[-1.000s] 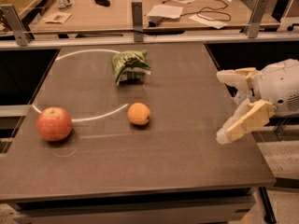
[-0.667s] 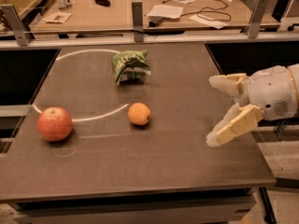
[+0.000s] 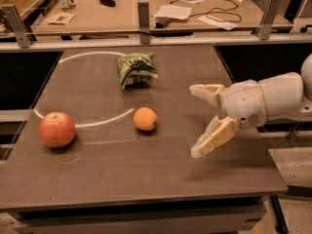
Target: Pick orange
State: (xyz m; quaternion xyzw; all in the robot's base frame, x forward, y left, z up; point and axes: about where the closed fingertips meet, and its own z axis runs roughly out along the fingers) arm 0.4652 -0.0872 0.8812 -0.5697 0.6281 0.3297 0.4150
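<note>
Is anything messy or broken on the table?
Only the green bag looks crumpled, lying behind the orange. The orange and apple sit whole on the table. The robot's hand hangs open beside the orange, touching nothing.

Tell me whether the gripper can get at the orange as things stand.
Probably yes. The gripper hangs open to the right of the orange in the view, facing it, with only bare tabletop between them. The apple and the green bag sit off that line.
</note>
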